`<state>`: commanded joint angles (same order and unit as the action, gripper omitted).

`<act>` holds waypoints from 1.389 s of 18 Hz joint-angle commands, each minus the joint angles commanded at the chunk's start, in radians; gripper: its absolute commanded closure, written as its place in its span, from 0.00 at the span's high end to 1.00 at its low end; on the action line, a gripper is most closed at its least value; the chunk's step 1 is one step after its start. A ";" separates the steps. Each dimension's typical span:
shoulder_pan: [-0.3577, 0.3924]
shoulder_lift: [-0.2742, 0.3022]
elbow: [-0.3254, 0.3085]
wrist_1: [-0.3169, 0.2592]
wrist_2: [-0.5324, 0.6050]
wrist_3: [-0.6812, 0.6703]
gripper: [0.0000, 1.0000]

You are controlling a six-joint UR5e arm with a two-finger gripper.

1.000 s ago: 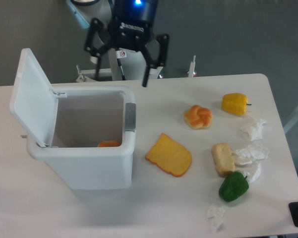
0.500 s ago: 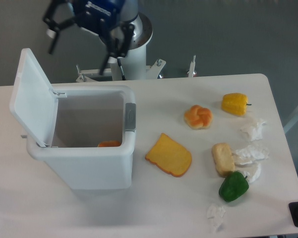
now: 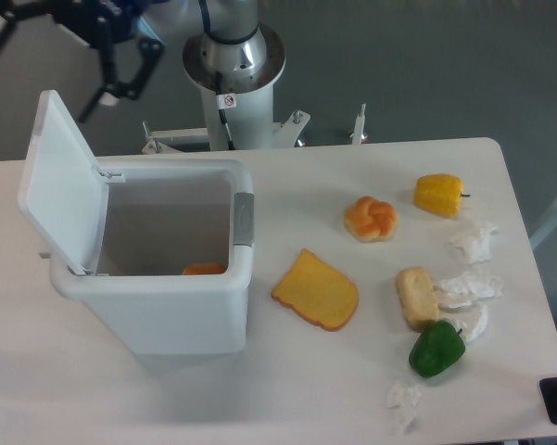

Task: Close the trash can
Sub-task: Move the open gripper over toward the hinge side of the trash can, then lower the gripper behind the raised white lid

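Camera: trash can (image 3: 153, 269) lies below the spread, empty pincer (image 3: 42, 65).

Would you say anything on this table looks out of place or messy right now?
Yes. Crumpled white paper scraps lie scattered near the table's right edge, among the green pepper and the bread piece. The trash can stands open, its lid tipped up to the left, with something orange inside.
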<state>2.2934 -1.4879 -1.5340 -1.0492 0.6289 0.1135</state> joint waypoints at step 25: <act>-0.127 -0.023 -0.009 0.000 -0.054 0.005 1.00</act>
<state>2.1661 -1.5109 -1.5432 -1.0493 0.5752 0.1181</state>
